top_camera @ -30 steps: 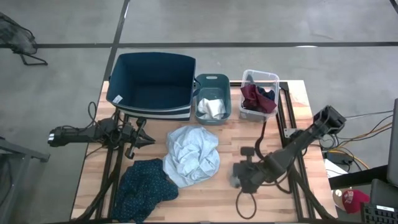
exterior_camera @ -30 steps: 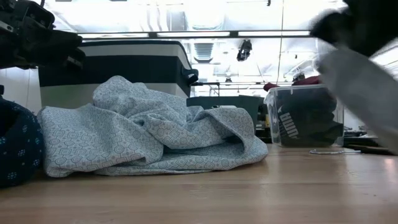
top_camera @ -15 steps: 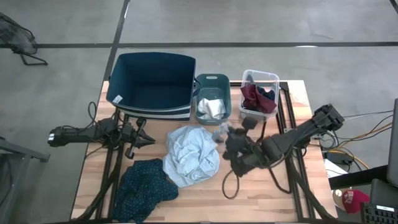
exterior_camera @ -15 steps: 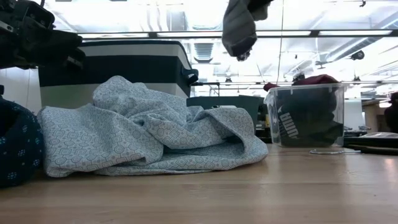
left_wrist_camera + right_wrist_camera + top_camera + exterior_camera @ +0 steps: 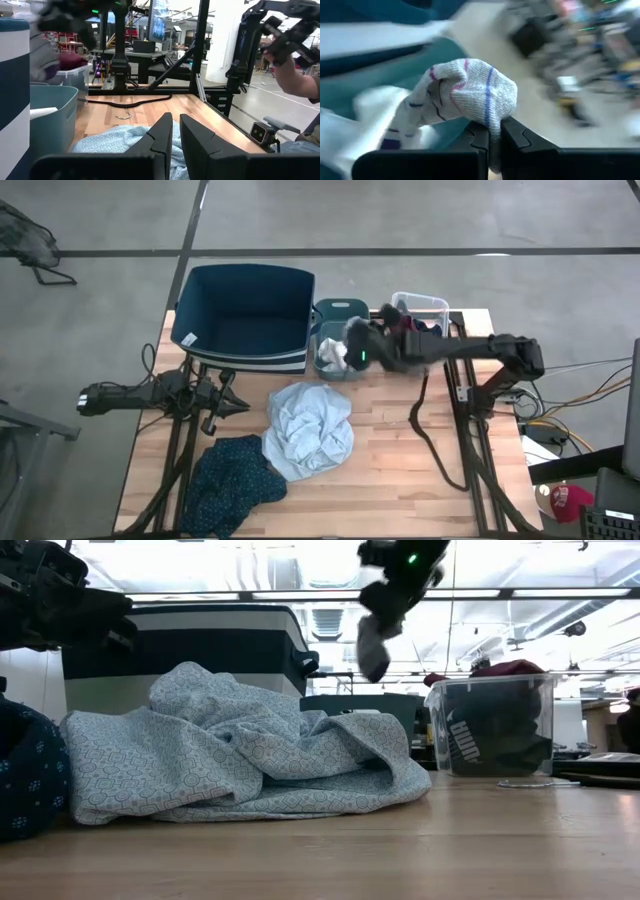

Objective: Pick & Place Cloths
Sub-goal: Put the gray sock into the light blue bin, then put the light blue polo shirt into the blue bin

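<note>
Right tool of mine is clamped tight on a small white cloth with blue and red stripes, which bunches over my fingertips and hangs below them above the teal bin. Largest of the fabrics, the pale blue-grey cloth lies heaped on the worktop below and toward me. My left tool, nearly closed and empty, waits far across that heap.

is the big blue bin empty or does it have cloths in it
Empty. In the high view the big blue bin shows only its bare dark floor, while the blue-grey cloth lies crumpled on the table.
</note>
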Robot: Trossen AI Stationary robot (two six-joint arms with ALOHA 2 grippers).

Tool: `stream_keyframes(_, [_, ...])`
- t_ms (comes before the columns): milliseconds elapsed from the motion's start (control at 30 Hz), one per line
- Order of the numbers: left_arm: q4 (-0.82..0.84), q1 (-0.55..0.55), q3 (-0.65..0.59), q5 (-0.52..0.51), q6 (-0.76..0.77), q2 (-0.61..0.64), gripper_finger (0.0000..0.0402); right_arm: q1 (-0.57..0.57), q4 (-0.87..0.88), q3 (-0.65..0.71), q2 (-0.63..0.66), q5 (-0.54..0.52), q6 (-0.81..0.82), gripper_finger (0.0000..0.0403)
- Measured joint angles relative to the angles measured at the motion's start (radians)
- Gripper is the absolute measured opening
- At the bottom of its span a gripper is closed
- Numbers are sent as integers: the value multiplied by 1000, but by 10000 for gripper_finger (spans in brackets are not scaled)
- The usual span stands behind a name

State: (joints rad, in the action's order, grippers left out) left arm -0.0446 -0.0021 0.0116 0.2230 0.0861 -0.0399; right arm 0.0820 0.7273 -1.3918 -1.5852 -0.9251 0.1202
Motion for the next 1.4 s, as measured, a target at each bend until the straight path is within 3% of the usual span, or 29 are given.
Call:
stream_keyframes(100, [0, 0, 0, 0, 0, 0, 39, 113, -124, 1, -2, 276, -58, 14])
stream_keyframes(200, [0, 0, 0, 0, 0, 0, 40, 195, -161, 1, -2, 420, -33, 13])
stream_keyframes(367, [0, 0, 0, 0, 0, 0, 41, 270, -156, 6, -2, 433, 8, 17])
stream_keyframes(600, [0, 0, 0, 0, 0, 0, 41, 275, -193, 56, -16, 514, 31, 46])
stream_keyframes(800, [1, 0, 0, -28, -103, 0, 40, 278, -184, 93, -38, 508, 34, 124])
stream_keyframes(967, [-27, 0, -1, -88, -104, 0, 41, 257, -186, 95, -43, 515, 6, 198])
stream_keyframes(1100, [-116, 0, -1, -94, -66, 0, 39, 234, -186, 95, -37, 534, 3, 233])
stream_keyframes(1267, [-208, 0, -1, -89, 189, 0, 42, 178, -203, 95, -18, 534, -12, 238])
stream_keyframes(1400, [-312, 0, -1, -152, 247, -1, 39, 117, -241, 95, 7, 534, -40, 197])
